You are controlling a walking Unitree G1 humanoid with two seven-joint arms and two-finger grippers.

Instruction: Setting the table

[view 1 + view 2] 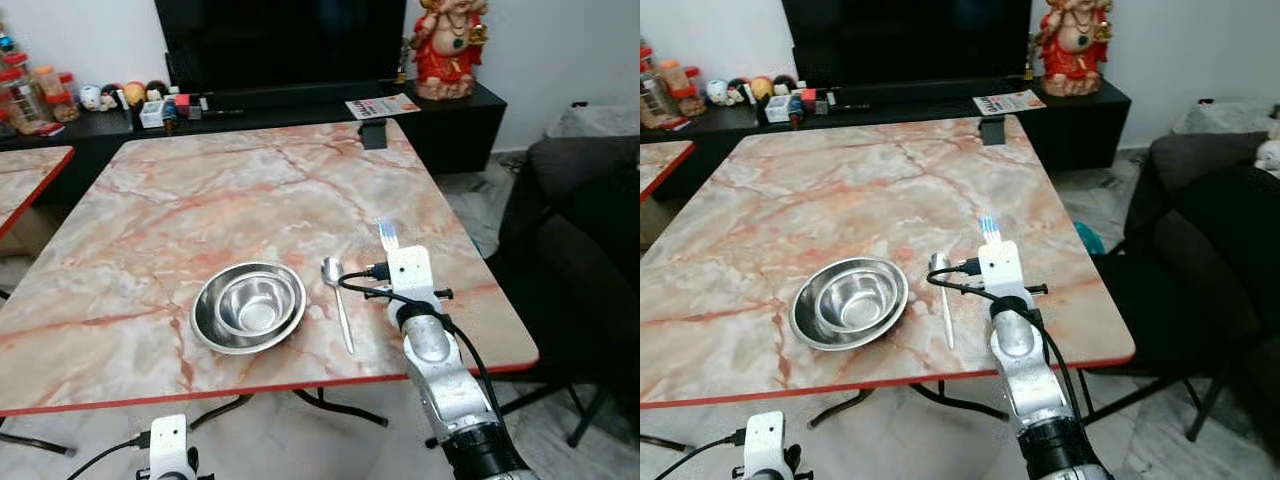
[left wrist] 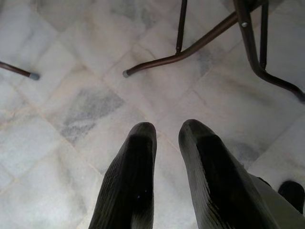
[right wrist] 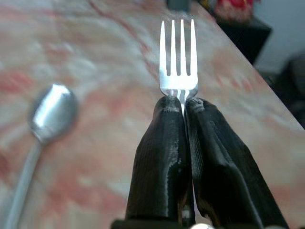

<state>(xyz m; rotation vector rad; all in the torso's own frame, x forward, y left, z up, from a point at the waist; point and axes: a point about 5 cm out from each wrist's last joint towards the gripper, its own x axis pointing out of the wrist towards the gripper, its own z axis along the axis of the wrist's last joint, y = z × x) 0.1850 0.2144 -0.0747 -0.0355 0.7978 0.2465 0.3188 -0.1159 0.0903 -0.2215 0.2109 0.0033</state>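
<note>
On the marble table (image 1: 200,210) stand two nested steel bowls (image 1: 249,306), with a spoon (image 1: 338,298) lying just to their right. My right gripper (image 3: 183,107) is shut on a fork (image 3: 178,57), whose tines (image 1: 388,236) stick out forward over the table, to the right of the spoon. The fork is held a little above the tabletop near the right front part. My left gripper (image 2: 167,131) hangs low in front of the table edge, over the floor, its fingers slightly apart with nothing between them.
A small dark box (image 1: 373,133) sits at the table's far edge. Behind it is a black TV cabinet (image 1: 300,110) with jars, trinkets and a red statue (image 1: 449,45). A dark sofa (image 1: 585,240) stands at right. A second table (image 1: 25,175) is at left.
</note>
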